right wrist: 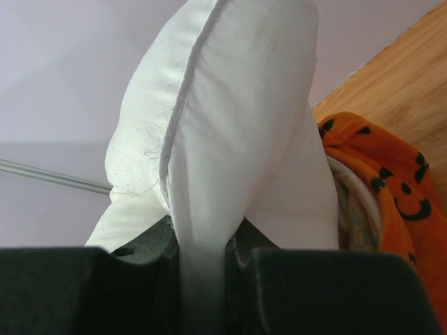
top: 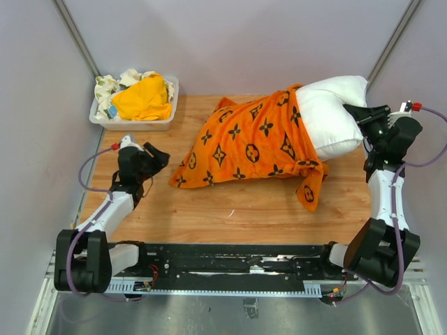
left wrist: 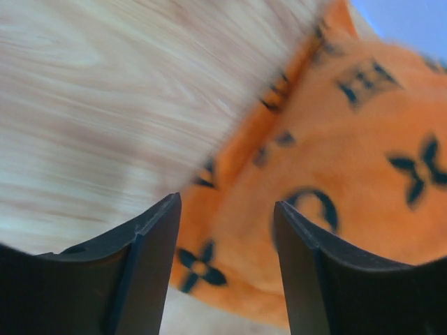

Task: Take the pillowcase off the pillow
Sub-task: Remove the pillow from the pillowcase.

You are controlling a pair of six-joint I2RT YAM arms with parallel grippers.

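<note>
Pillow [right wrist: 237,125] clamped in right end effector [right wrist: 202,269], left end effector [left wrist: 227,202] low, parted

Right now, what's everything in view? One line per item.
pillowcase: one, orange with black print, mid-table, covering the left part of the pillow
pillow: one, white, far right of the table, its right end bare
bin: one, pale, far left corner
yellow cloth: one, yellow-orange, on top of the bin's pile
patterned cloths: count unclear, white with print, in the bin beneath the yellow one
table: one, light wood, under everything
left gripper: one, black, open, just left of the pillowcase, holding nothing
right gripper: one, black, shut on the pillow's bare end
</note>
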